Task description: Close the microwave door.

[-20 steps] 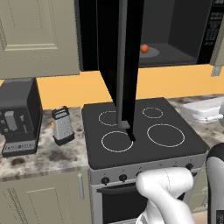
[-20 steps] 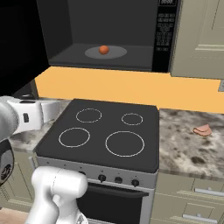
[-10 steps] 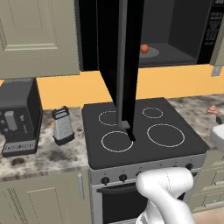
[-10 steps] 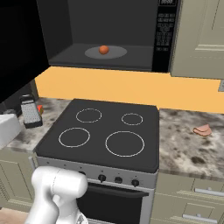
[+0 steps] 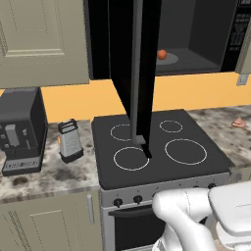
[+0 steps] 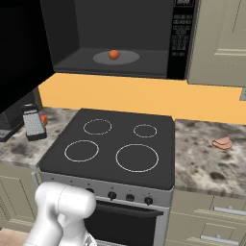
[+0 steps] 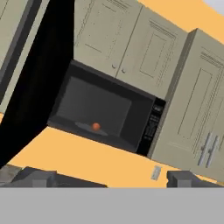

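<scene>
Microwave door (image 5: 132,68) stands open, orange ball (image 6: 114,55) inside.

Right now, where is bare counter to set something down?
Bare stone lies on the counter right of the stove, around the small pink item. The left side is crowded: grater and coffee machine, under the open microwave door.

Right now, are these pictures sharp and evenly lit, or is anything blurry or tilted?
Left and right base views: crisp, flat even light, no glare, microwave cavity dim. Hand view: softer, and rolled, so the microwave door slants.
</scene>
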Robot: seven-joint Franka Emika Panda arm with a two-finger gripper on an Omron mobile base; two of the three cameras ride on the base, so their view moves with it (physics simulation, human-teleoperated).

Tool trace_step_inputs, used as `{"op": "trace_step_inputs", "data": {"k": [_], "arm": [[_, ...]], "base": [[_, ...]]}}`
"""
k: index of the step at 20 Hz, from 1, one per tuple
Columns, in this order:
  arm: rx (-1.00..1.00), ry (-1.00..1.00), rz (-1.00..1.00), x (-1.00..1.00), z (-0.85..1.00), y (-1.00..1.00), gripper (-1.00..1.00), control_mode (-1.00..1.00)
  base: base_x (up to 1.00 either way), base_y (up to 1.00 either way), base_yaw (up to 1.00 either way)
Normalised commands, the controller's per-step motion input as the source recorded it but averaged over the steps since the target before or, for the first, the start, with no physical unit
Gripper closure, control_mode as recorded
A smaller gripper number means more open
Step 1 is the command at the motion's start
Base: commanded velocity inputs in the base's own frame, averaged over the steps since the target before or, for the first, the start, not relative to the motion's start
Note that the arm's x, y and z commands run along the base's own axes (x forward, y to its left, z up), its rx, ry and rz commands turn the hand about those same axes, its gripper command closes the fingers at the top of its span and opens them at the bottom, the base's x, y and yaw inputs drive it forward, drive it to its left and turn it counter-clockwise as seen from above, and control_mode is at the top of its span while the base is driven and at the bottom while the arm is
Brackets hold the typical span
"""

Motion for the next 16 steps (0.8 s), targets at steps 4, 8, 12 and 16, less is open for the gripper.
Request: {"op": "trace_step_inputs", "data": {"k": [4, 8, 12, 16], "arm": [[-0.09, -0.03, -0.19, 0.0, -0.13, 1.0, -1.0, -1.0], [0.13, -0.16, -0.09, 0.18, -0.3, 0.79, -1.0, -1.0], [0.27, -0.17, -0.02, 0.83, -0.5, 0.71, -1.0, -1.0], [0.13, -0.1, 0.0, 1.0, -0.16, 0.58, -1.0, -1.0]], "base": [[0.0, 0.0, 0.0], [0.0, 0.0, 0.0], [0.0, 0.0, 0.0], [0.0, 0.0, 0.0]]}}
